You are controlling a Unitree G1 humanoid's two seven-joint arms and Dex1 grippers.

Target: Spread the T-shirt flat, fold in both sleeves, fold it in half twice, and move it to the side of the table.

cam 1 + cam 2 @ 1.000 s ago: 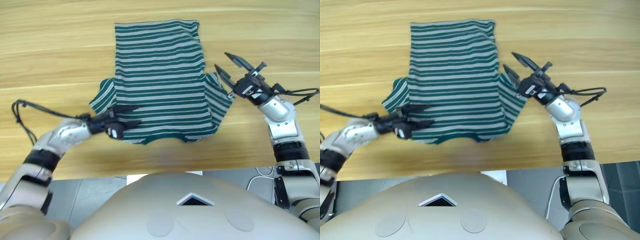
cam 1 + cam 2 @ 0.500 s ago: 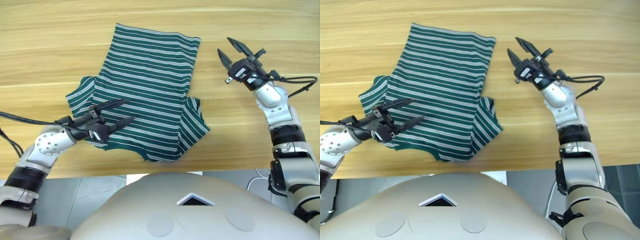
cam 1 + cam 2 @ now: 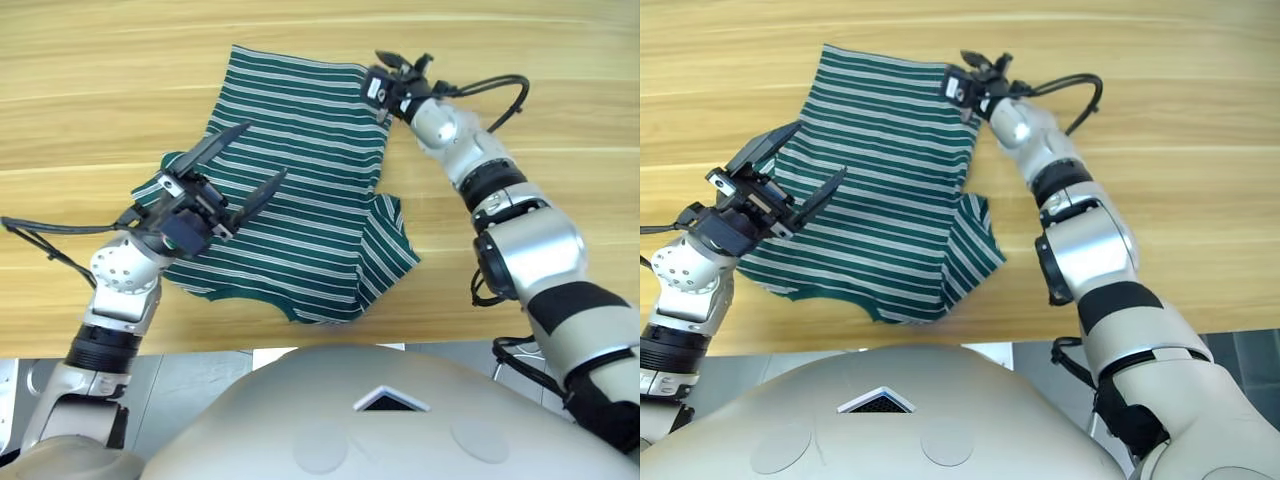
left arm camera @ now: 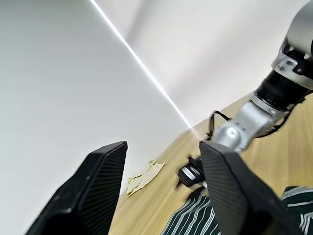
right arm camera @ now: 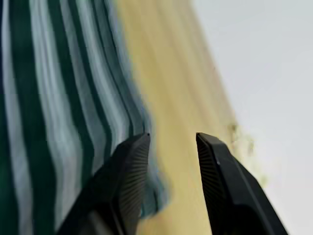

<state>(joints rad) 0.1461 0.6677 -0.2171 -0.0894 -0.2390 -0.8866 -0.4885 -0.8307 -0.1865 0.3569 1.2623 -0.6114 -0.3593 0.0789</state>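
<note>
The wooden bench (image 3: 100, 90) carries the green-and-white striped T-shirt (image 3: 300, 190), lying askew near its middle, 1 sleeve bunched on the right. The left pincer (image 3: 262, 152) gapes wide above the shirt's left side. The right pincer (image 5: 172, 138), narrowly parted, sits at the shirt's far right corner. A pale crumpled scrap (image 4: 144, 176) lies beyond.

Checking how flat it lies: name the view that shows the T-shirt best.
Left eye view: the whole T-shirt, skewed on the table. Right eye view matches. Each wrist view catches a striped edge.
</note>
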